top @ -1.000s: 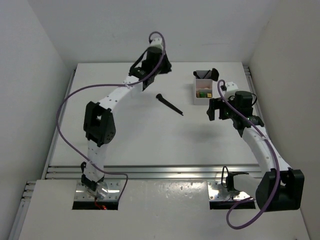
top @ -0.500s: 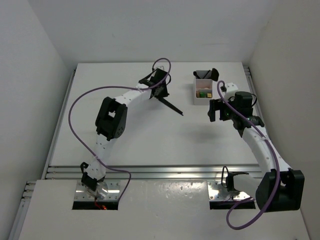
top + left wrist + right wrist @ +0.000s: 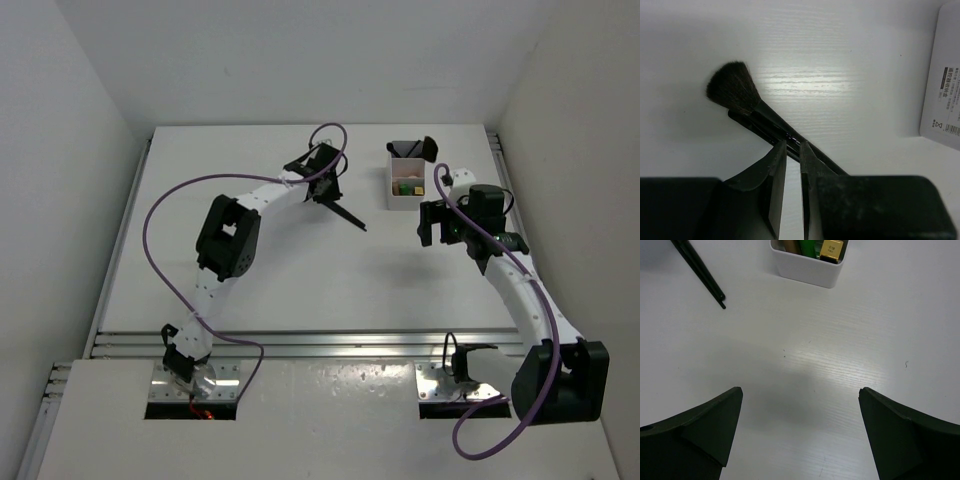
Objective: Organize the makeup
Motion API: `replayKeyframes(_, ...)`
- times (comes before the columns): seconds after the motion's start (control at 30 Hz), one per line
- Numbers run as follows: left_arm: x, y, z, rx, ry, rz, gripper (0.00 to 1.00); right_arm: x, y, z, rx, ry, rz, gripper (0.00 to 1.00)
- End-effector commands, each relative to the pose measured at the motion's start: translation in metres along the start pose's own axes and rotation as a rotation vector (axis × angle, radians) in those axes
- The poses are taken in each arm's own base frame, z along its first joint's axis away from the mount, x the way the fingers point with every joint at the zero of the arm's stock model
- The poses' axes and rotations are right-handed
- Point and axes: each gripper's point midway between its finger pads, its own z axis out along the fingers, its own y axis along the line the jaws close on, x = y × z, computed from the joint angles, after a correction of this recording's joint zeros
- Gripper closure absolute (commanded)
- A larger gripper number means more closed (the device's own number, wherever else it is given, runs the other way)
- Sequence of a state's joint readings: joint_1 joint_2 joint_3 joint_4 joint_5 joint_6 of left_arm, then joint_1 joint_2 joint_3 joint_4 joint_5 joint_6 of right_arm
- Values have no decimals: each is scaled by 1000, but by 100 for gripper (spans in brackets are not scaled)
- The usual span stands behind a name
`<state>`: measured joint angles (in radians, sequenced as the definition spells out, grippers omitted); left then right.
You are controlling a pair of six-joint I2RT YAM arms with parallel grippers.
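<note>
A black makeup brush [image 3: 340, 209] lies on the white table left of the box. In the left wrist view its dark bristle head [image 3: 733, 86] points up-left and its handle runs down-right across my fingertips. My left gripper [image 3: 322, 186] [image 3: 793, 145] is low over the handle, jaws just starting to open, with a narrow gap above it. My right gripper [image 3: 430, 222] [image 3: 800, 392] is wide open and empty, hovering just below the box. Green [image 3: 809, 246] and gold-brown [image 3: 831, 249] tubes stand inside the box. A black brush head [image 3: 428, 148] sticks out of its far end. No sponges are in view.
The white compartment box [image 3: 405, 203] [image 3: 807, 274] stands at the back right; its labelled side shows at the right edge of the left wrist view [image 3: 945, 75]. White walls enclose the table. The brush handle's tip [image 3: 702, 275] reaches toward the box.
My left arm swung from the back of the table down toward the brush and its jaws are now just above the handle. The right arm has stayed still.
</note>
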<state>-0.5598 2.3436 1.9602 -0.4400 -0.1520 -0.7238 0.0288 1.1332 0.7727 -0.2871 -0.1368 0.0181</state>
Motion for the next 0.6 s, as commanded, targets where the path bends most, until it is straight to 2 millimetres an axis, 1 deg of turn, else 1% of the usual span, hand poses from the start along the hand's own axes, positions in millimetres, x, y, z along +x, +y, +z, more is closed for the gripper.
replayKeyframes(0.0,5,2,-5,-30,10,-16,77,-19,-3,-7,18,-54,-21,0)
replayKeyframes(0.07,9,8,-5,-58,25,-11,77,-20,-3,-7,17,-56,-23,0)
replayKeyframes(0.23,12,12,-6,-77,35,-17,76,-18,-3,-8,19,-53,-19,0)
replayKeyframes(0.3,20,17,1,-89,50,-13,76,-16,-4,-8,20,-46,-54,0)
replayKeyframes(0.37,21,16,4,-90,51,-13,76,-18,-4,-9,21,-53,-60,0)
replayKeyframes(0.4,17,14,3,-84,43,-15,75,-17,-4,-9,19,-51,-61,0)
replayKeyframes(0.43,22,17,8,-92,53,-12,75,-17,-4,-8,16,-54,-63,0)
replayKeyframes(0.5,19,14,7,-87,46,-25,75,-17,-3,-9,15,-51,-69,0)
replayKeyframes(0.57,22,16,11,-92,53,-23,75,-16,-3,-10,16,-50,-70,0)
